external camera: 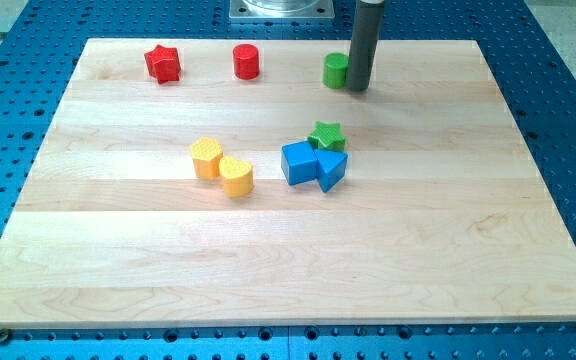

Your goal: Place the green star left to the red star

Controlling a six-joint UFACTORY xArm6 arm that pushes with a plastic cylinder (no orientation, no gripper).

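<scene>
The green star (326, 136) lies near the board's middle, touching the top of two blue blocks. The red star (162, 63) sits near the view's top left of the board. My tip (357, 88) is at the view's top, right beside a green cylinder (335, 70), on its right side. The tip is above and slightly to the right of the green star, well apart from it, and far to the right of the red star.
A red cylinder (246, 62) stands to the right of the red star. A blue cube (298, 162) and a blue triangular block (331, 169) touch each other below the green star. Two yellow blocks (207, 158) (236, 176) lie left of them. The wooden board (288, 270) rests on a blue perforated table.
</scene>
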